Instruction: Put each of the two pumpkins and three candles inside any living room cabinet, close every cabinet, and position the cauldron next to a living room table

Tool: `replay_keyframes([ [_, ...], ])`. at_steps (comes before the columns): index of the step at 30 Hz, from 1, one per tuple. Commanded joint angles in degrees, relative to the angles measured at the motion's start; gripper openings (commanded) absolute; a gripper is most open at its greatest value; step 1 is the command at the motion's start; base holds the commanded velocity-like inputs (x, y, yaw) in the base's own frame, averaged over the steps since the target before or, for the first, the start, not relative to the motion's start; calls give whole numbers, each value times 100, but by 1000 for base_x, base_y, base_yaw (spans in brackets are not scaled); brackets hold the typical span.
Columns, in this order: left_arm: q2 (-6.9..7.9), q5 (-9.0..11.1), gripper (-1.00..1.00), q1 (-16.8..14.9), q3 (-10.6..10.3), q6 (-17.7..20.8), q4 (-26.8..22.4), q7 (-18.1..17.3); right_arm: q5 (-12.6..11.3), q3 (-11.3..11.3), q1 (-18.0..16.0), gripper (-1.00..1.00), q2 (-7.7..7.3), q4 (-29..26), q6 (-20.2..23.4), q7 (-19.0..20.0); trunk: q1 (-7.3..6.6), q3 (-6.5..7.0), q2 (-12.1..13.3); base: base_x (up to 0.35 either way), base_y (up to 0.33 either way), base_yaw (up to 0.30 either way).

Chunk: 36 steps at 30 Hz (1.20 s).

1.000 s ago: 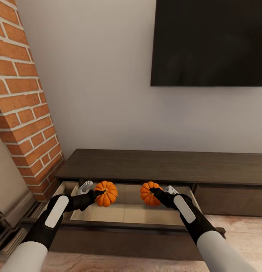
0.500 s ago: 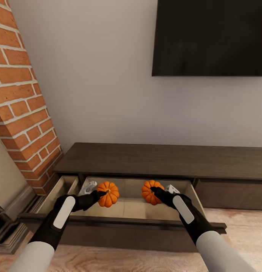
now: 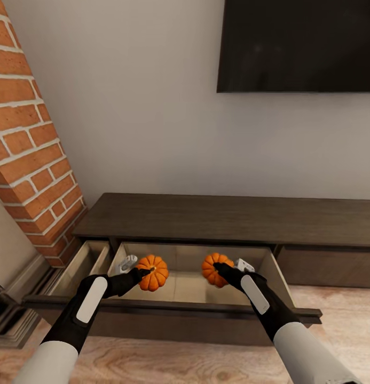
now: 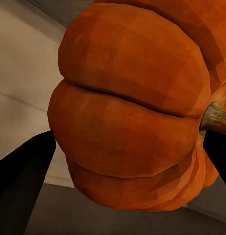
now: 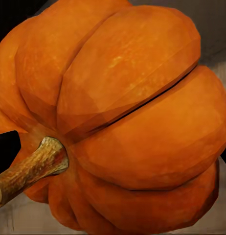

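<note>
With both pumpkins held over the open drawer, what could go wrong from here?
1. The left pumpkin and right pumpkin hang above the drawer floor; released from there, being round, they may roll.
2. The left gripper and right gripper reach inside the drawer, so withdrawing carelessly might catch its front panel.
3. A pumpkin left too tall or near the front could block closing the cabinet.

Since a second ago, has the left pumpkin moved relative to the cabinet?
Yes: in the left tool, the left pumpkin has dropped further below the top edge of the cabinet, down toward its open drawer. The camera shifted too.
</note>
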Motion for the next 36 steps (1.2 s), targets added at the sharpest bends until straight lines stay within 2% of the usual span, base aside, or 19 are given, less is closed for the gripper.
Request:
replay_keyframes([
  [1,-1,78,-100,-3,2,24,-9,59,68,21,-55,-100,36,83,-59,-88,-1,-6,-2,0,0,0],
  [2,-1,78,-100,-3,2,24,-9,59,293,18,-113,-100,146,200,-115,-127,-1,-6,-2,0,0,0],
  [3,-1,81,-100,-3,2,24,-16,59,397,17,-135,-100,237,250,-138,-142,-1,-6,-2,0,0,0],
  [5,-1,83,-100,-3,3,24,-47,59,519,16,-162,-100,419,314,-165,-159,-1,-6,-2,0,0,0],
  [7,-1,86,-100,-3,5,24,-63,59,558,16,-171,-100,483,342,-175,-165,-1,-6,-2,0,0,0],
  [32,1,79,-100,-3,2,33,-62,52,577,15,-176,-100,515,364,-170,-168,-1,-6,-2,51,-7,0],
  [36,-1,66,-100,-3,2,24,-62,59,577,15,-176,-100,515,364,-170,-168,9,-94,-8,0,0,0],
])
